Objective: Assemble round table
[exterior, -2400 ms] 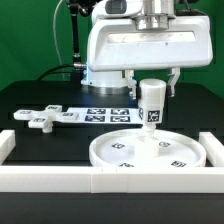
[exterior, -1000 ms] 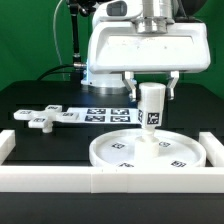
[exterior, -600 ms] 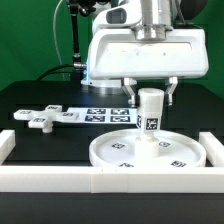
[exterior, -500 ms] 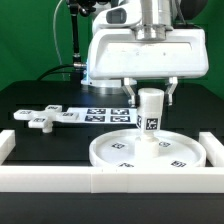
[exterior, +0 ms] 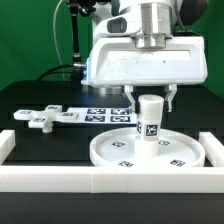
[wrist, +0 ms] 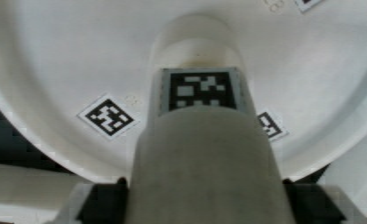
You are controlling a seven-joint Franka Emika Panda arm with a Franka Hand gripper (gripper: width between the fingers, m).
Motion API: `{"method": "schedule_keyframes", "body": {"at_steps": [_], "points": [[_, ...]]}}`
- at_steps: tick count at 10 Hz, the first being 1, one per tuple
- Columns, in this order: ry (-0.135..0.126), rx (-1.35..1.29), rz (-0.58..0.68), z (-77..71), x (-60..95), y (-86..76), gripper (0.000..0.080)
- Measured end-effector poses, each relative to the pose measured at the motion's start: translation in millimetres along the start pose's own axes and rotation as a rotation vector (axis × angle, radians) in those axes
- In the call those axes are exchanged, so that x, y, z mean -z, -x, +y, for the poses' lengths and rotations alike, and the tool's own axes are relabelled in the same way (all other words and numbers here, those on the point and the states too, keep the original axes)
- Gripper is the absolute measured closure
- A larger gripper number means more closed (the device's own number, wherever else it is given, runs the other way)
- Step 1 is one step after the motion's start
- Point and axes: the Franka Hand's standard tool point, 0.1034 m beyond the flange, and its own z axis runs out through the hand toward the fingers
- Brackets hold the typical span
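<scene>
only the exterior view shows the foot (exterior: 42,118); end effector (exterior: 151,98) clamps the leg (exterior: 150,120) upright on the disc (exterior: 112,152).

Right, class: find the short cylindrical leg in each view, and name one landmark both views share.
Exterior view: leg upright over the round disc's centre, in the gripper.
Wrist view: leg fills the middle, pointing at the round disc.
Shared landmark: the leg's square tag.

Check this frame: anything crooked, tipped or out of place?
Nothing stands out. The leg stands upright near the middle of the disc, with the gripper straddling its top. The cross foot lies flat on the black tabletop at the exterior view's left, apart from the disc. No damage shows.
</scene>
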Motion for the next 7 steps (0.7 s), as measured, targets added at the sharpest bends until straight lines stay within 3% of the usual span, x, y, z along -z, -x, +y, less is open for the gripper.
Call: {"method": "schedule_keyframes", "body": {"at_steps": [2, 4, 7], "points": [[0.003, 0.0, 0.012, 0.7, -0.4, -1.5, 0.039], [0.003, 0.0, 0.012, 0.7, -0.5, -1.5, 0.0204], [0.008, -0.001, 0.012, 7.4, 6.6, -8.4, 0.0153]]}}
